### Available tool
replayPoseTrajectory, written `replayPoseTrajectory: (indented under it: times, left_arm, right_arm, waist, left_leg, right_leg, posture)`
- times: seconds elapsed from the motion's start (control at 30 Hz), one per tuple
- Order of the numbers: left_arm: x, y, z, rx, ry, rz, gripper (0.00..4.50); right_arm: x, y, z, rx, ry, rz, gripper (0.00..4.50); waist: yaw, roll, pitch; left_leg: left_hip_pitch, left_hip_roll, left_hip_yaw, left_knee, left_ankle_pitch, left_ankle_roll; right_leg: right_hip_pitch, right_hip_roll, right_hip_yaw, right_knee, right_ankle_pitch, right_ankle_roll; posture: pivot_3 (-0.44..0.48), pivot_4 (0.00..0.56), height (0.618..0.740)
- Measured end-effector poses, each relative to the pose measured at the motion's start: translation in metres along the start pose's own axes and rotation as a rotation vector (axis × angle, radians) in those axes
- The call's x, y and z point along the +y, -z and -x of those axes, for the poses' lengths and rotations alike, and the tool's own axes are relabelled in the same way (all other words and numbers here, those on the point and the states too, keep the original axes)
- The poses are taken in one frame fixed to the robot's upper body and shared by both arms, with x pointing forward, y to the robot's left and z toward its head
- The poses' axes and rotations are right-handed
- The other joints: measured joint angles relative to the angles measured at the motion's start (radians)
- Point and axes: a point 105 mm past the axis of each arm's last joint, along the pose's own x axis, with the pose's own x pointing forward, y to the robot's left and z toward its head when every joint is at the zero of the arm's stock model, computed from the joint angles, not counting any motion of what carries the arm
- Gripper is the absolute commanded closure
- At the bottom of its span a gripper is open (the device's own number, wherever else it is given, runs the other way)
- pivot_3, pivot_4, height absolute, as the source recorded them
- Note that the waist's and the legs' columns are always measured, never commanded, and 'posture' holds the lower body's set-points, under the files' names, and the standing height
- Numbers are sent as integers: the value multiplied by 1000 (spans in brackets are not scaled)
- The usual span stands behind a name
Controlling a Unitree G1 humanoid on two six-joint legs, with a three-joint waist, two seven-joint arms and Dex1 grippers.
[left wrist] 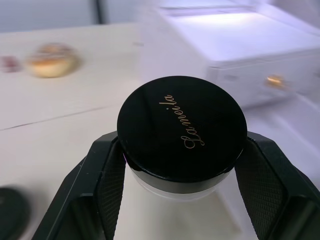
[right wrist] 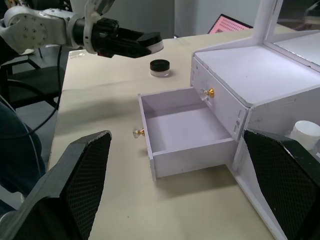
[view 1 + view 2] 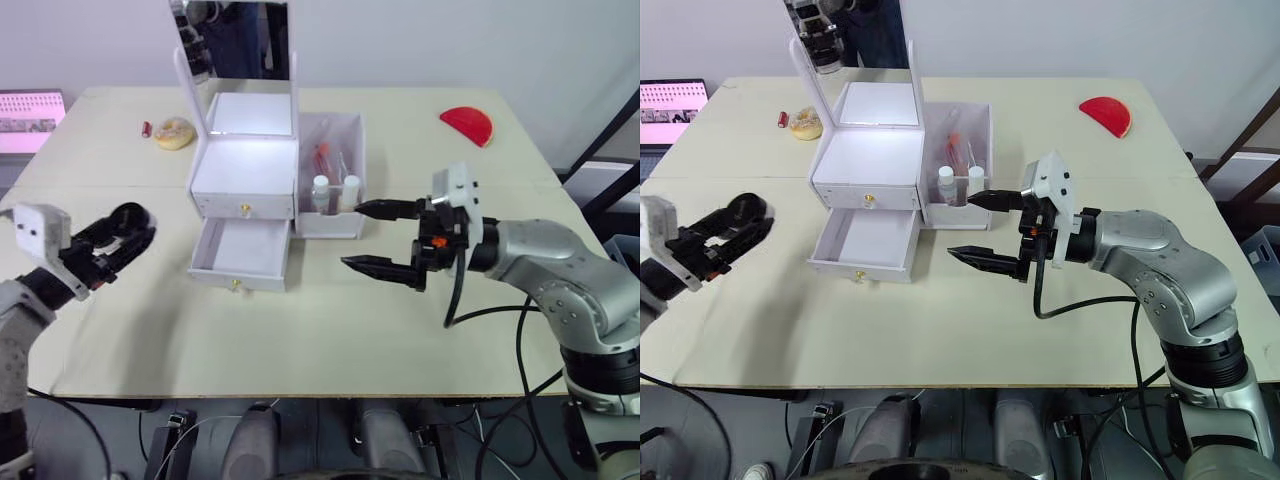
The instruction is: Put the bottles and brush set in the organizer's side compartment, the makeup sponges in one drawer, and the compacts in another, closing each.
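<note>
Pale and wide, the bench [image 3: 330,340] is carrying everything, with a white wall running behind it. On it the organizer [image 3: 245,180] is standing with its mirror [image 3: 240,45] upright; the upper drawer [image 3: 243,207] is sitting shut while the lower drawer [image 3: 242,252] is hanging pulled out and looks empty. Beside the drawers, the side compartment [image 3: 345,130] is already holding the bottles [image 3: 334,192] at its front and the brush set [image 3: 323,155] leaning behind them.

To the organizer's right, the right claw [image 3: 381,238] is hovering well above the bench with its fingers spread wide, gripping nothing. Out to the left, the left claw [image 3: 118,240] is pinching one of the compacts [image 1: 182,135] at the rim under its black lid, well apart from the open drawer. A second compact [image 2: 160,67] is resting on the bench near the left claw. Far off, a yellowish disc [image 3: 174,132] and a red half-round case [image 3: 467,124] are lying untouched.

The risk, as I judge it, is lying in that grip: the pads are bearing on a smooth round pot, so a quick swing could be letting it twist or slip out. Releasing it too high could be sending it rolling out of the shallow drawer. The drawer's front wall is also standing in the way of a low approach, and a nudge there could be shoving the light organizer sideways and tipping the bottles.
</note>
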Motion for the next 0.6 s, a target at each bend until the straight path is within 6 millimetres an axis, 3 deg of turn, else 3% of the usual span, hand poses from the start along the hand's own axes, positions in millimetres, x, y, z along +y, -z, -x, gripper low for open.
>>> replayPoseTrajectory:
  times: [0.27, 0.43, 0.6]
  left_arm:
    - [-39, 0, -34, 80, 343, 9, 1870]
    - [-41, 17, -48, 140, 388, 11, 1870]
    - [-36, 27, -47, 169, 382, 19, 1870]
  right_arm:
    - [-1, -2, 1, 1, 7, 11, 0]
    - [0, -5, 1, -4, 28, 32, 0]
    - [3, -5, 1, -1, 43, 27, 0]
  waist:
    - [-5, 1, 0]
    - [-5, 1, 1]
    - [-2, 1, 1]
  left_leg:
    - [0, 0, 0, -1, 0, 0]
    - [0, 0, 0, -1, 0, 0]
    - [-1, 0, 0, -1, 0, 0]
  right_leg:
    - [0, 0, 0, 0, 0, 0]
    - [-1, 0, 0, 0, 0, 1]
    - [-1, 0, 0, 0, 0, 1]
  posture:
    - [0, 150, 739]
    - [0, 150, 739]
    - [0, 150, 739]
